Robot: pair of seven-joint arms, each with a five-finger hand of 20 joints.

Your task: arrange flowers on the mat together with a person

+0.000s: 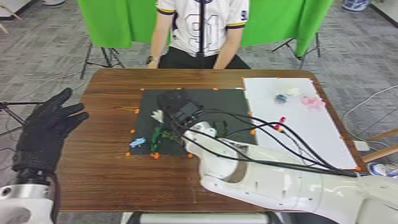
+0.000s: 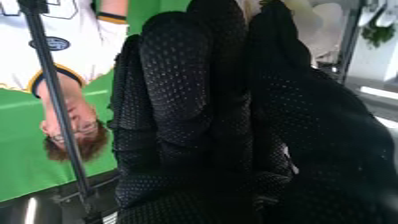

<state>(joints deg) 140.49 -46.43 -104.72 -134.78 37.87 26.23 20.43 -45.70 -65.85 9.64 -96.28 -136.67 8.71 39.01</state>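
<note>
White flower [image 1: 158,116] seen against the dark mat [image 1: 229,100], just left of the right hand in view, whose grip I cannot tell; the left hand [image 1: 43,132], fingers extended, is well apart.

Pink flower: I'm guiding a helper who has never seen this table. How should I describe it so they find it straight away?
On the brown wooden table, find the white sheet to the right of the dark mat. The pink flower lies near its far right corner. Its closest neighbours are white and blue; only this one is pink.
</note>
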